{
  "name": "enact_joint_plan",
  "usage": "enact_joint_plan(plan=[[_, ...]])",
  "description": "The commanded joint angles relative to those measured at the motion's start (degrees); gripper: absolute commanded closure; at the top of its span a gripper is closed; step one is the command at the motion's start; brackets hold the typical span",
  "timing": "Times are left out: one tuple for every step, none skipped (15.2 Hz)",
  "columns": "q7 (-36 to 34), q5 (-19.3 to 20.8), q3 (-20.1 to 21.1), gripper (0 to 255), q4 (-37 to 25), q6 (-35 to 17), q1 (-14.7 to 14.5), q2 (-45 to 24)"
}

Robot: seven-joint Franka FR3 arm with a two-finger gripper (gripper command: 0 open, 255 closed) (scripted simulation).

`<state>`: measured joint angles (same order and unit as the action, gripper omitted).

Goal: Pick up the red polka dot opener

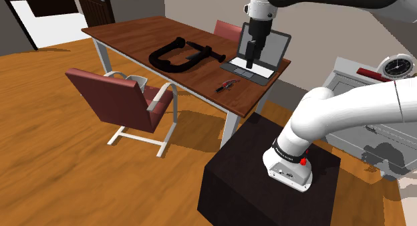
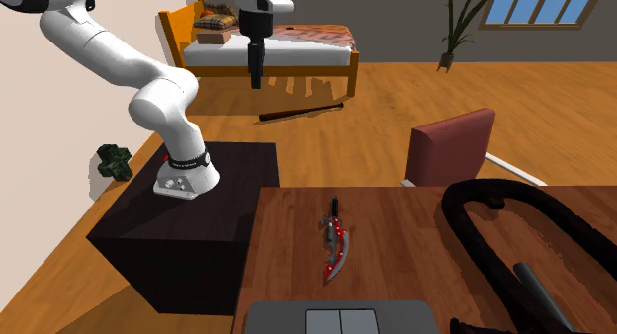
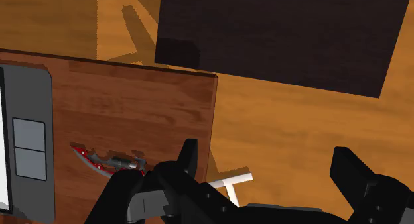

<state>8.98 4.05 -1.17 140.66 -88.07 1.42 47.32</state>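
Shoulder view: opener lies on table just beside laptop; gripper hangs higher up, apart from it. 2nd ext. view: opener near laptop, gripper well apart. Wrist view: fingers spread wide, empty; opener betw. laptop & nearer finger.

Bare tabletop surrounds the opener; laptop near, clamp well apart.
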Motion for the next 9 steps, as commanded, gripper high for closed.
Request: enact_joint_plan(plan=[[0.0, 0.0, 0.0, 0, 0.0, 0.0, 0.0, 0.0], [2.9, 1.1, -1.6, 0, 1.1, -1.3, -0.1, 0.0], [5.7, 2.3, -3.2, 0, 2.2, -2.7, -0.3, -0.1], [8.5, 3.5, -4.8, 0, 3.1, -4.2, -0.5, -0.4], [11.3, 4.6, -6.5, 0, 3.9, -5.7, -0.6, -0.8], [14.1, 5.7, -8.1, 0, 4.6, -7.2, -0.8, -1.4], [16.9, 6.8, -9.8, 0, 5.1, -8.8, -0.9, -2.1], [19.7, 7.9, -11.5, 0, 5.6, -10.4, -1.1, -3.0], [22.5, 8.9, -13.2, 0, 5.9, -12.1, -1.3, -4.1]])
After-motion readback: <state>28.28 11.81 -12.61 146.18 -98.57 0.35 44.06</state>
